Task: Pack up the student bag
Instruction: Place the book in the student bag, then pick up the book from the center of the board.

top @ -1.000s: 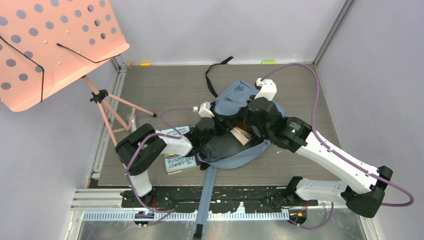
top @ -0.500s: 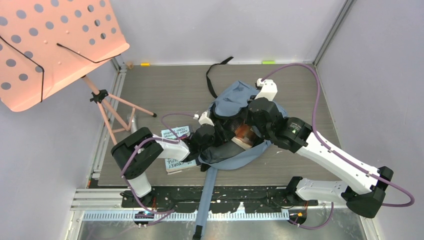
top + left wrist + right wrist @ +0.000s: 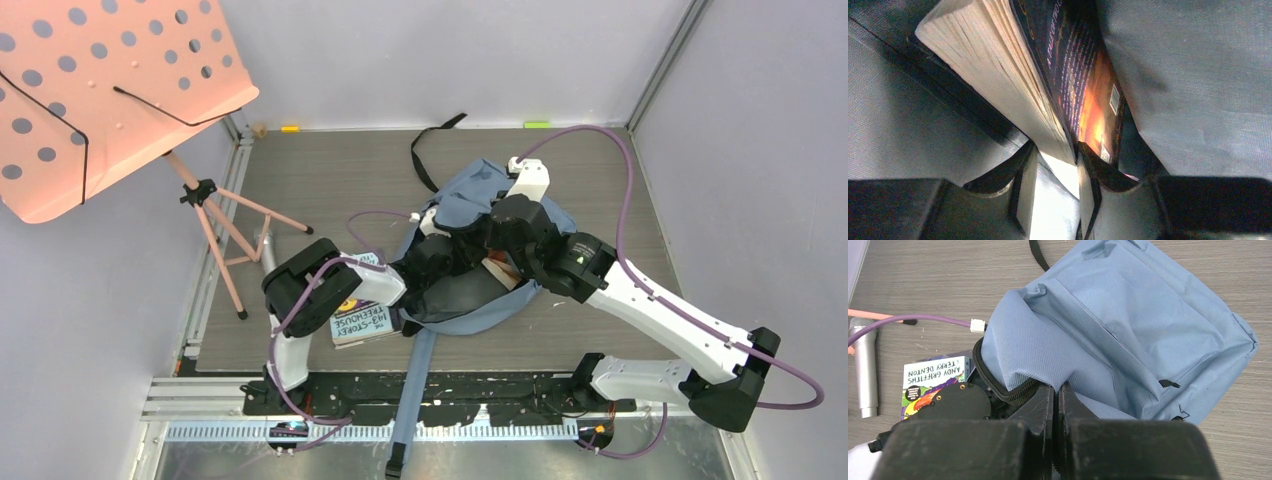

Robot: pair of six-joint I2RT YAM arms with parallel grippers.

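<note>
The bag [image 3: 468, 200] is lying in the middle of the desk [image 3: 300, 170], with its mouth facing the left arm. The right tool [image 3: 1055, 397] is pinching the blue cloth just by the zipper [image 3: 998, 385], its fingers pressed almost together on the fold, and is lifting it. This is probably meant to hold the mouth open so a book can pass.

The left tool [image 3: 1055, 162] is reaching inside the bag and has its fingers parted around the near edge of a thick paperback [image 3: 993, 75]. One finger is lying against the pages and the other against the dark orange cover, with grey lining closing in on both sides. The paperback is already inside the bag.

A second book [image 3: 358, 322] is lying on the desk just beside the mouth, partly under the left arm, and seems to be waiting its turn.
</note>
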